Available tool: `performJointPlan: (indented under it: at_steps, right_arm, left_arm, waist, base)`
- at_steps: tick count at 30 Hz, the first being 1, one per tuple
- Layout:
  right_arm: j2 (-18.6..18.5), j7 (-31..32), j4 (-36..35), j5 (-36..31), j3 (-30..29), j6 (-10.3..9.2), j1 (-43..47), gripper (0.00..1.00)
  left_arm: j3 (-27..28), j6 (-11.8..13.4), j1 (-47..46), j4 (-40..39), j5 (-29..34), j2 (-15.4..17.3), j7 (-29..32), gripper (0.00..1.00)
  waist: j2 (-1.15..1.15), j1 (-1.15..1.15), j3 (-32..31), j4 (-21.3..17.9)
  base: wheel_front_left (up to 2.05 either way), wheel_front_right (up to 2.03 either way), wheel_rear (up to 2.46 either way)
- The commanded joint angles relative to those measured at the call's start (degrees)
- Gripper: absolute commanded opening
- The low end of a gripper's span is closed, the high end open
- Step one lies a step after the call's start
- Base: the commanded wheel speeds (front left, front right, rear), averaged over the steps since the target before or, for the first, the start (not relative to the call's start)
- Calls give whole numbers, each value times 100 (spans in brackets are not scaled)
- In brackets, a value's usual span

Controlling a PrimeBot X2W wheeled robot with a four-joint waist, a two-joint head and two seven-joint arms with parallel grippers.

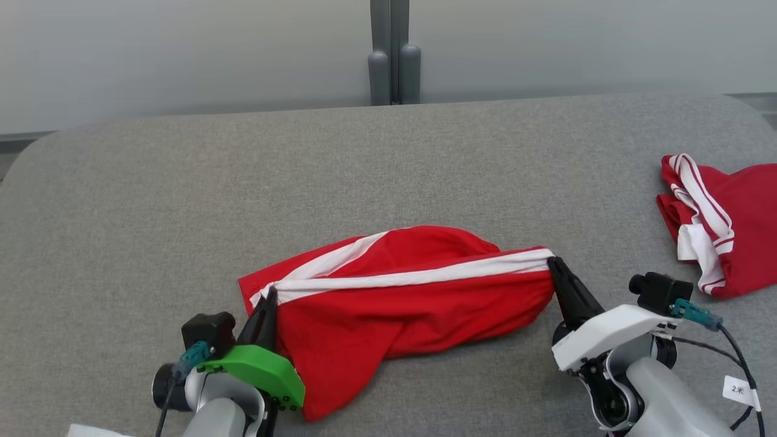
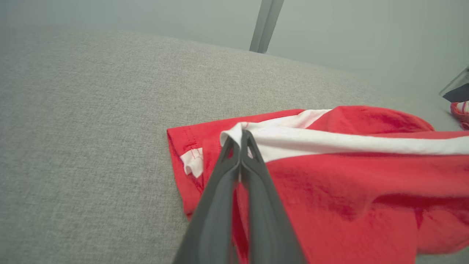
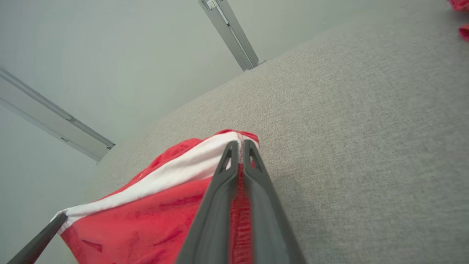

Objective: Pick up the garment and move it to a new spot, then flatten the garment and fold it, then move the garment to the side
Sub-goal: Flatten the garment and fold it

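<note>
The red, white-banded cloth garment (image 1: 413, 297) is stretched left to right over the near grey fabric counter (image 1: 182, 182), its left end pinched by the left end effector (image 1: 269, 295), its right end by the right end effector (image 1: 554, 263).

Long dark fingers (image 1: 570, 294), green left wrist plate (image 1: 255, 367), white right wrist cover (image 1: 607, 340) (marked cable tag (image 1: 737, 389)), teal plugs (image 1: 695, 314)

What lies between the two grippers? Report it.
The red garment, its white band taut from left gripper to right gripper, seen in the head view.
</note>
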Motion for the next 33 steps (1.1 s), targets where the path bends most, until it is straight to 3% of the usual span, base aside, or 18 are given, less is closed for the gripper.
performJointPlan:
  at_steps: [1, 6, 12, 16, 19, 26, 33]
  right_arm:
    - [-58, -17, -83, -73, -20, -2, -92, 0]
    - [-267, 16, -115, -383, -28, -2, -1203, 0]
    - [-513, 109, 388, -1181, -311, -2, -3924, 0]
    - [-436, 20, 913, -1795, -671, -4, -5347, 0]
    - [-372, -19, 1169, -2091, -785, -5, -5849, 0]
    - [-340, -17, 1047, -2174, -639, -6, -5372, 0]
    - [-458, -19, 600, -1618, 107, -5, -3389, 0]
  left_arm:
    - [-11, -92, -144, -21, 109, 77, -14, 0]
    - [-361, -383, -1522, 61, 425, 418, 317, 0]
    - [-678, -505, -4314, 119, 869, 871, 761, 0]
    - [-673, -517, -5701, 483, 1046, 1000, 536, 0]
    - [-627, -509, -6248, 808, 1078, 1013, 291, 0]
    - [-473, -517, -6070, 1216, 811, 926, 24, 0]
    - [-74, -523, -4010, 972, 445, 726, -15, 0]
  waist:
    - [0, 0, -162, -25]
    - [0, 0, 393, -8]
    - [0, 0, 1326, -8]
    - [0, 0, 1497, -39]
    - [0, 0, 1527, -73]
    - [0, 0, 1804, -124]
    - [0, 0, 1740, -146]
  base:
    - [0, 0, 0]
    - [0, 0, 0]
    - [0, 0, 0]
    - [0, 0, 0]
    - [0, 0, 0]
    - [0, 0, 0]
    - [0, 0, 0]
